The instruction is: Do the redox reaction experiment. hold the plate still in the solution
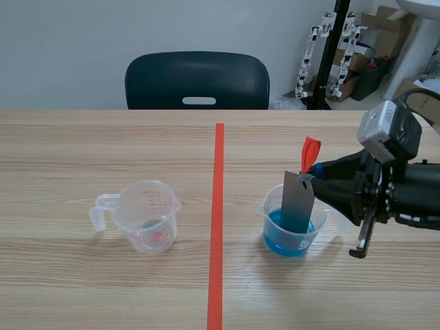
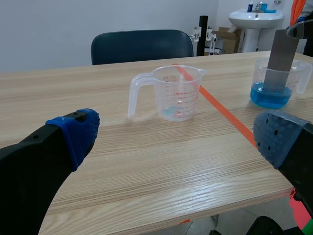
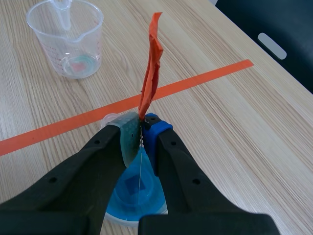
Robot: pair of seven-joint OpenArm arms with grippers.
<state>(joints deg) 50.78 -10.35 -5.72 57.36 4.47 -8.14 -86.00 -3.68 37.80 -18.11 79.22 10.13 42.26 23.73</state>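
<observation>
Hold step in hand. Right pincer (image 3: 143, 129) closed on orange ribbon (image 3: 151, 68) at top of grey plate (image 1: 298, 201). Plate upright inside cup (image 1: 269, 214), lower end in blue liquid. Left pincer (image 2: 178, 134) open, well apart from cup. Next move likely calls for steady arm, no sway.

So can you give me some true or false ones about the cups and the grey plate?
1. The grey plate stands in the blue solution. True.
2. The left gripper holds the plate. False: the right gripper is shut on it. The left one is open and holds nothing.
3. The measuring cup with the handle is full of blue liquid. False: it looks nearly empty.
4. An orange-red strip sticks up above the plate's top. True.
5. The measuring cup and the solution cup sit on the same side of the tape line. False: one sits on each side.
</observation>
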